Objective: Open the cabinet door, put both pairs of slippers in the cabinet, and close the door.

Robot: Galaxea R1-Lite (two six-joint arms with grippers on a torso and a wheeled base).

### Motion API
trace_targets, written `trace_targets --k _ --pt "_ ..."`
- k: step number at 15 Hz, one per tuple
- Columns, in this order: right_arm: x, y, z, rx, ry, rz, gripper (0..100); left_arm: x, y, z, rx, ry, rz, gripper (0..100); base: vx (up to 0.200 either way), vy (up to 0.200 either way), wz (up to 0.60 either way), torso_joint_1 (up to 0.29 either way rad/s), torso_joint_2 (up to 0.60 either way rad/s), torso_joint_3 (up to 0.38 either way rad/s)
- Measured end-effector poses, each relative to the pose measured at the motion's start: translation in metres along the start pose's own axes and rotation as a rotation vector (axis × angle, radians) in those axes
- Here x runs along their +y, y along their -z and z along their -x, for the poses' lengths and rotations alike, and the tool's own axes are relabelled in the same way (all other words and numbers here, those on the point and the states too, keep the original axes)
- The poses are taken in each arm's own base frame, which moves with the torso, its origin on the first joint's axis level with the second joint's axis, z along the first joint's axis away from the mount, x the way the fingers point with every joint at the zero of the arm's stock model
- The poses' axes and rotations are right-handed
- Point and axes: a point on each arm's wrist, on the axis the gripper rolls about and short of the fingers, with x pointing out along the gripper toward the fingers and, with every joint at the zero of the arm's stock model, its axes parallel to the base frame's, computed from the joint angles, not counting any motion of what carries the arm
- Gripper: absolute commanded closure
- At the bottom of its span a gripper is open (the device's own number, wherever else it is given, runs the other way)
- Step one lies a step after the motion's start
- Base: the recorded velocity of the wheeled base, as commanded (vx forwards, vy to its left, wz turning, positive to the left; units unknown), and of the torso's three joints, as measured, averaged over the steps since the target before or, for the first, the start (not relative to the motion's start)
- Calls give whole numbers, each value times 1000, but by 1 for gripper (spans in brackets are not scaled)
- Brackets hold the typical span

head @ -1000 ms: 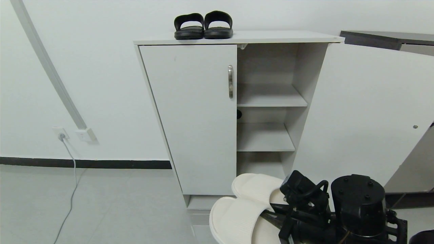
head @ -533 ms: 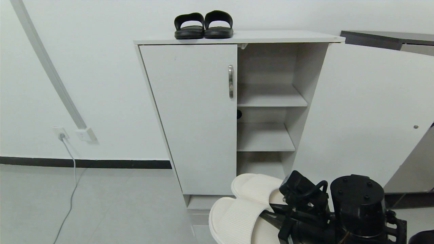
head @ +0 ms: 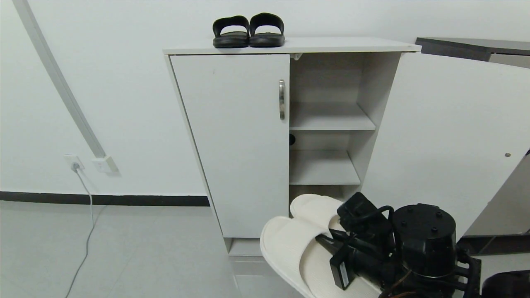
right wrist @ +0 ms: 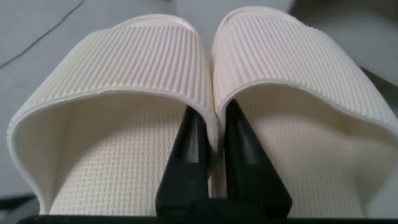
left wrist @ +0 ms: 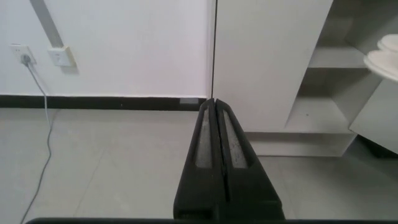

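We see the right gripper [right wrist: 214, 118] pinching the white slippers [right wrist: 143, 74] as a pair: its two fingers [right wrist: 189, 155] reach into the foot openings, one in each slipper, and press the adjoining inner walls together between them. The long axes of both slippers lie side by side and continue the gripper's own line, with the ribbed closed toes pointing away from it and the heels back toward the wrist. In the head view the slippers point toes-first at the cabinet [head: 352, 44], whose right half stands open just ahead of the gripper; the toe tips are near the lowest compartment, below the two shelves [head: 323, 167]. The open door [head: 447, 136] is swung out on the gripper's right; the shut door [head: 232, 145] with its handle [head: 281, 99] is on its left. High above and ahead, the black slippers [head: 248, 31] sit side by side on the cabinet top, long axes running toward the wall — which end faces us we cannot tell. The left gripper [left wrist: 214, 109] has its fingers pressed together on nothing, above the floor [left wrist: 93, 162] — the cabinet lies ahead and to its right.
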Motion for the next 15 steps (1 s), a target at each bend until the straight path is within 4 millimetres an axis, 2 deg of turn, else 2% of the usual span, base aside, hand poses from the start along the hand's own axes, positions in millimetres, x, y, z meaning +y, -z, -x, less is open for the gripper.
trace_targets --k 5,11,13,15 --pt "1 -6 -26 -43 334 -147 100 0 0 0 1 5 -2 100 0 0 0 0 0 0" --pt "15 -11 -72 -91 595 -227 100 0 0 0 1 6 -3 100 0 0 0 0 0 0" --pt "11 -11 -87 -104 645 -240 100 0 0 0 1 5 -3 100 0 0 0 0 0 0" --pt "3 -3 -99 -91 684 -240 100 0 0 0 1 3 -4 100 0 -200 0 2 5 0"
